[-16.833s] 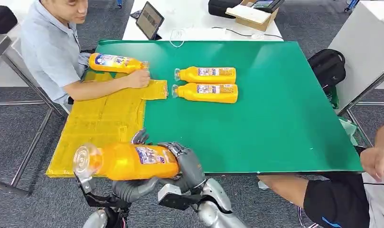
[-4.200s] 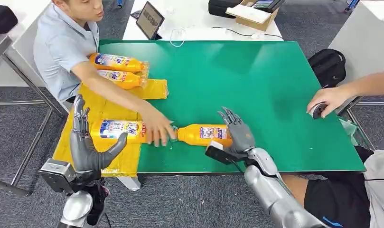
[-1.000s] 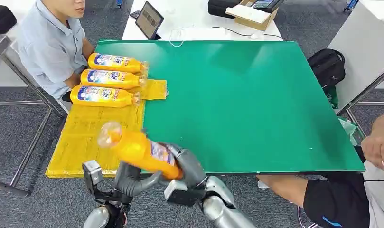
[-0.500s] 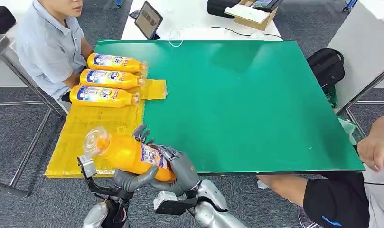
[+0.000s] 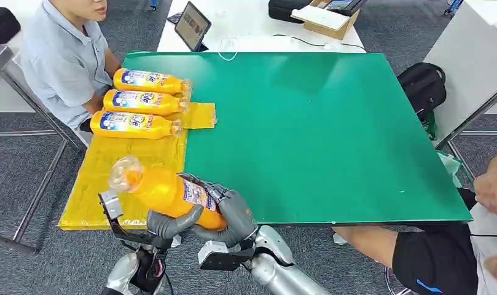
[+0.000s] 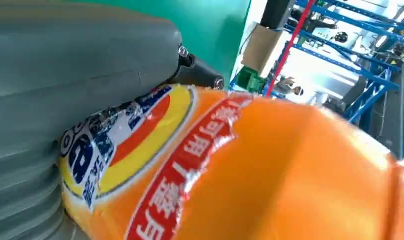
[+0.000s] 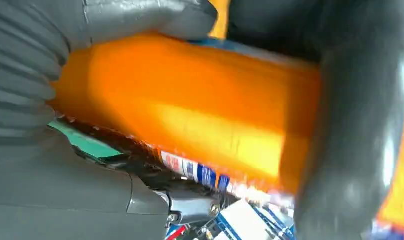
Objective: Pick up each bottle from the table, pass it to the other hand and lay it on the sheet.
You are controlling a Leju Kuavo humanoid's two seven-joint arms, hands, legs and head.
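Note:
An orange bottle [image 5: 163,190] with a blue and white label hangs tilted over the near edge of the yellow sheet [image 5: 110,172], its clear cap pointing left and away from me. My right hand [image 5: 236,212] grips its base end. My left hand [image 5: 172,222] cups it from below, thumb curled under the body. Close up, the bottle [image 6: 269,165] lies against my left hand [image 6: 65,75]. The bottle [image 7: 190,115] also sits between the thumb and dark fingers of my right hand [image 7: 105,22]. Three more bottles [image 5: 141,101] lie side by side at the sheet's far end.
The green table [image 5: 325,135] runs to the right of the sheet. A person in a light blue shirt [image 5: 61,61] sits at the far left. Another person's arm [image 5: 491,184] is at the right edge. A tablet [image 5: 193,26] and a black bag [image 5: 424,86] lie beyond.
The bottle is still held at much the same tilt. My left hand's thumb has curled in under it. The three bottles on the sheet stay put.

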